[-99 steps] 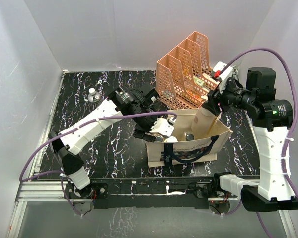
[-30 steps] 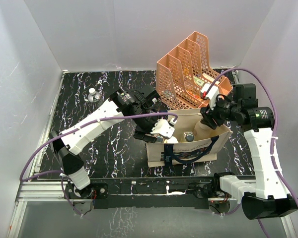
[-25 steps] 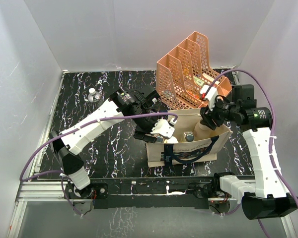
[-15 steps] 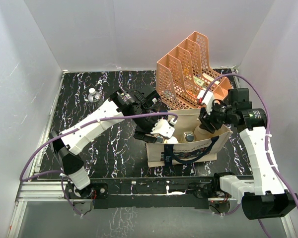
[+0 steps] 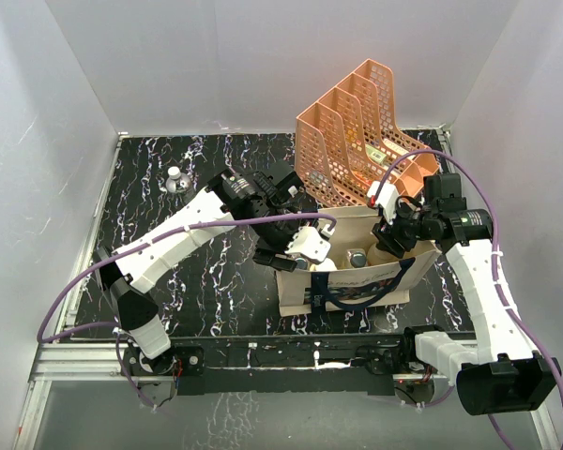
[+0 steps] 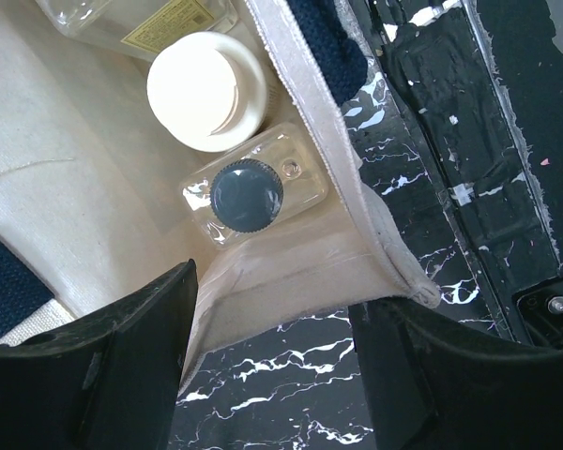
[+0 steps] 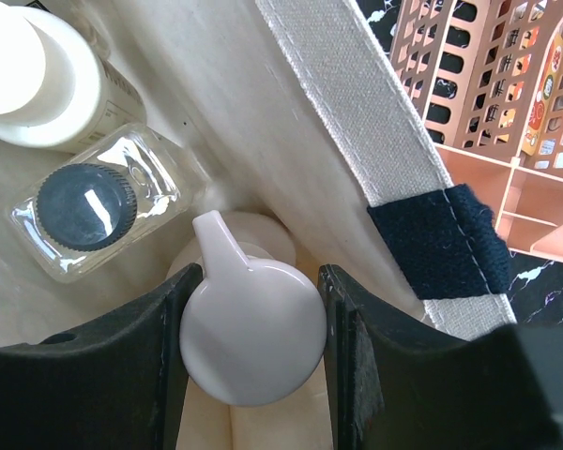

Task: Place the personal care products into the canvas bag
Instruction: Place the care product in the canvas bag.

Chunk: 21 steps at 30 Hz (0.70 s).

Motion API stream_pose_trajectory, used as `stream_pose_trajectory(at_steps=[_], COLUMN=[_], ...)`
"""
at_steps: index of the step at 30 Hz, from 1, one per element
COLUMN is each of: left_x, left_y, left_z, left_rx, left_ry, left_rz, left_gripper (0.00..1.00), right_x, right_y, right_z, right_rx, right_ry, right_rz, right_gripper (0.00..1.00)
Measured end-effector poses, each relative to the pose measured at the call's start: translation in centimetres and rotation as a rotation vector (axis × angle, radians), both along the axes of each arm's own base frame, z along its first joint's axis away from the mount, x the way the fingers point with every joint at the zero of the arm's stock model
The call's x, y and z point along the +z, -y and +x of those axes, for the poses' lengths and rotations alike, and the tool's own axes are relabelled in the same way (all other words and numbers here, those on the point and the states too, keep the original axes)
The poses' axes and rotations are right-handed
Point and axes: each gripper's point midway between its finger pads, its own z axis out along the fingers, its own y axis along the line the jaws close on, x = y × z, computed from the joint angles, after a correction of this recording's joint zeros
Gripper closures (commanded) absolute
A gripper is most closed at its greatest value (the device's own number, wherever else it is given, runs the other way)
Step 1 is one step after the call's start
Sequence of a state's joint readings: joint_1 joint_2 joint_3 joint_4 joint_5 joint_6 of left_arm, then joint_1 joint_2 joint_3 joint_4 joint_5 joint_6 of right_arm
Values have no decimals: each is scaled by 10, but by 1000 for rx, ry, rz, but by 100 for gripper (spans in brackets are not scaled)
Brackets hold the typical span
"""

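**A:** At the right end of the canvas bag, lower middle of the overhead view, the right gripper is down inside. Its fingers press on both sides of the white cap of a pump bottle!

**B:** Pinched, then, and close to the bag's side wall. Neighbours?

**A:** Upper left on the right wrist camera there's a square clear glass bottle with a dark cap, just beside the pump bottle. A cream bottle stands beyond it.

**B:** And the left gripper?

**A:** Fingers spread wide at the bag's left end, a corner of fabric between them, nothing pinched.

**B:** One straggler: a silver bottle stands on the marbled table at upper left, well apart from the bag. The peach mesh organizer sits behind the bag.
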<state>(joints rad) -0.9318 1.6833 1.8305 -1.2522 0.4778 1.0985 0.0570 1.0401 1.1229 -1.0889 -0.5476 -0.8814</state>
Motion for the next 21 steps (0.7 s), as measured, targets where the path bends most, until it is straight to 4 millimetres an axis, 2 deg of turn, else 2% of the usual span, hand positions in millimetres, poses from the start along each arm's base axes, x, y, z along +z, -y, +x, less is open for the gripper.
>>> stream_pose_trajectory(at_steps=[21], left_x=[-4], left_y=[0], left_z=[-3], left_rx=[-8], left_ry=[-10], left_rz=[7], left_gripper=[37], right_x=[-16], right_y=[1], right_z=[4], right_rx=[4], right_ry=[-25], right_rz=[-15], right_gripper=[82])
